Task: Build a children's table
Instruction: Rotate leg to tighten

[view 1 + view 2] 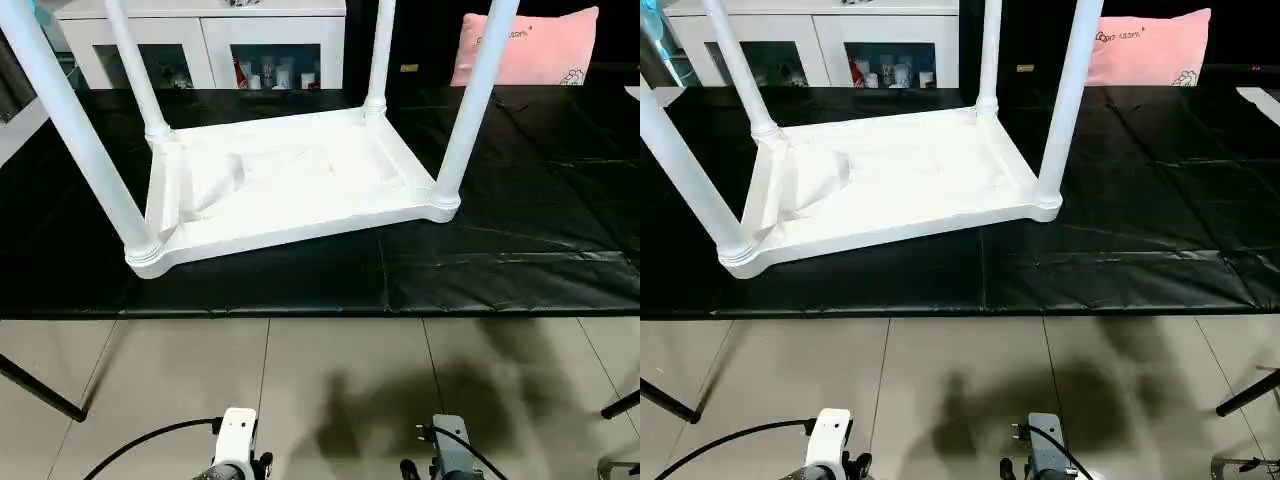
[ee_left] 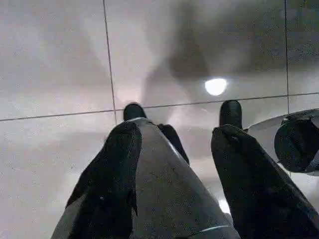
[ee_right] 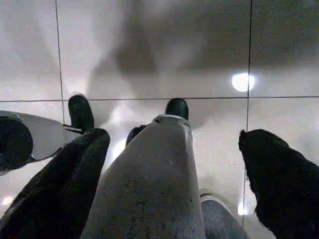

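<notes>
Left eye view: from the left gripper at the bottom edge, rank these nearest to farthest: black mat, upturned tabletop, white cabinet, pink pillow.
From the left gripper, low over the tiled floor:
1. Black mat, its front edge just past the tiles.
2. Tabletop, upside down on the mat, four legs standing up.
3. White cabinet, behind the mat, left.
4. Pink pillow, back right; its order with the cabinet is too close to call.

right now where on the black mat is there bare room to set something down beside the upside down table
The widest free patch is the black mat right of the tabletop, running back to the pink pillow. A narrower bare strip lies between the tabletop's near edge and the tiled floor. The left side is tight: the near-left leg leans over it.
</notes>
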You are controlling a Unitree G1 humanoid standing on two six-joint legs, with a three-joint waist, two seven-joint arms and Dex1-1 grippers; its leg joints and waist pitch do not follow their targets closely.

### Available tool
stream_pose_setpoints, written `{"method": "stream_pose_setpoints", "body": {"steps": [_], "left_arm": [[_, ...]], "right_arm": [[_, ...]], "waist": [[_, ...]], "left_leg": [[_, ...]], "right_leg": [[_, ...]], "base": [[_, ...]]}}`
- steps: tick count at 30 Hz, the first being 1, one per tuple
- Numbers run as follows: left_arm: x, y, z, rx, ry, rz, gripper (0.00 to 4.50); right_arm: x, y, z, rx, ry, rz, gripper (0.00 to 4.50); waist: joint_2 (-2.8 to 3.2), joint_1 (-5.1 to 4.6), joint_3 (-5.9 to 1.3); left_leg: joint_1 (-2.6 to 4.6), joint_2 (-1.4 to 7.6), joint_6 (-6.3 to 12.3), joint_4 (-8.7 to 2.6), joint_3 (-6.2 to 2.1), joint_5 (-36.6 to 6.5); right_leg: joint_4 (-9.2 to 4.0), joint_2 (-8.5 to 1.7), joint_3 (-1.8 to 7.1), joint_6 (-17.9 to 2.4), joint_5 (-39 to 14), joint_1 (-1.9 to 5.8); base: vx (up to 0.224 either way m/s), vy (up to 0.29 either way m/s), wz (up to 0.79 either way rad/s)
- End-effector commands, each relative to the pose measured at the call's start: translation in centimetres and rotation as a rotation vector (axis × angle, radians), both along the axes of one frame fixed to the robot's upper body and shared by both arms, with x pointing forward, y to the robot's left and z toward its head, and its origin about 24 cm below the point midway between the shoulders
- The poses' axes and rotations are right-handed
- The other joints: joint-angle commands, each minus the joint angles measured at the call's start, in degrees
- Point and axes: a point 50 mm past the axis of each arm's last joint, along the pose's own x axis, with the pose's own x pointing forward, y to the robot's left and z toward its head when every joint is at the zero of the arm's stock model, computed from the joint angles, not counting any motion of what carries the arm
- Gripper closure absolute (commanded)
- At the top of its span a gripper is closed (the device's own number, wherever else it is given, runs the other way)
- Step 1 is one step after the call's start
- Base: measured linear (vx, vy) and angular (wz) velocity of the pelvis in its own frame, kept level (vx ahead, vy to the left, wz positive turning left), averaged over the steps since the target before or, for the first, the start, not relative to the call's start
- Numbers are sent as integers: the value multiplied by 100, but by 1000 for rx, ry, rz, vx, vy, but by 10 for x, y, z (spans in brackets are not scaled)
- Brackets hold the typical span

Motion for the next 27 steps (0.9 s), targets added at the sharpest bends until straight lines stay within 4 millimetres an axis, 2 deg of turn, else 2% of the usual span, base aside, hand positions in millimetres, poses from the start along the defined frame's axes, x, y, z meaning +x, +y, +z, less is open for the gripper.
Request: {"method": "stream_pose_setpoints", "body": {"steps": [1,27], "left_arm": [[-1,2,-1,5,11,3,190],[-1,2,-1,5,11,3,190]], "right_arm": [[-6,0,-2,-3,23,8,0],[-6,0,-2,-3,23,8,0]], "waist": [[-24,-16,-151],[-22,-12,-157]], "left_leg": [[102,562,50,-576,-256,-2182],[102,565,87,-576,-244,-2084]], "right_leg": [[-532,-575,303,-1298,-1511,72],[-524,-573,300,-1345,-1347,80]], "base": [[0,0,0],[0,0,0]]}}
